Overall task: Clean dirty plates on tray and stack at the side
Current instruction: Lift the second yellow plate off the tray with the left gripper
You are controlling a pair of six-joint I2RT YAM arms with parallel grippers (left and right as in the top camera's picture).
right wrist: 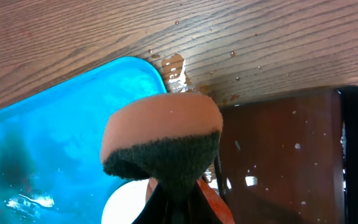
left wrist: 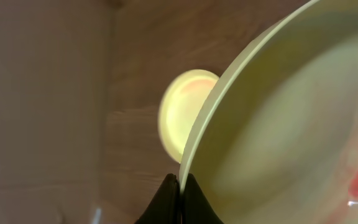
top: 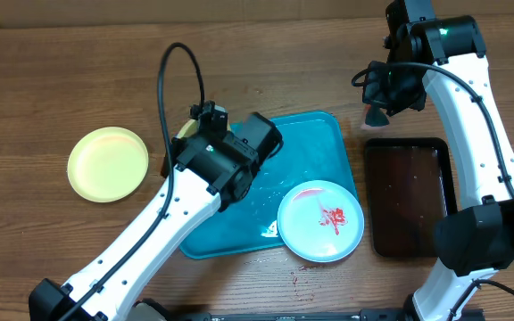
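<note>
My left gripper (left wrist: 179, 183) is shut on the rim of the light green plate (left wrist: 278, 124), which carries a red smear at its lower right. In the overhead view this gripper (top: 188, 135) is at the left end of the turquoise tray (top: 324, 143). The yellow plate (top: 107, 163) lies on the table to the left and also shows in the left wrist view (left wrist: 182, 112). The light blue plate (top: 320, 220), smeared red, lies on the tray's front right corner. My right gripper (right wrist: 179, 193) is shut on an orange sponge (right wrist: 163, 130) above the tray's far right corner (top: 377, 111).
A dark brown-black tray (top: 409, 196) with wet spots lies right of the turquoise tray and shows in the right wrist view (right wrist: 284, 149). Water drops lie on the wood (right wrist: 173, 65) by the tray corner. A red smear (top: 300, 283) marks the table in front.
</note>
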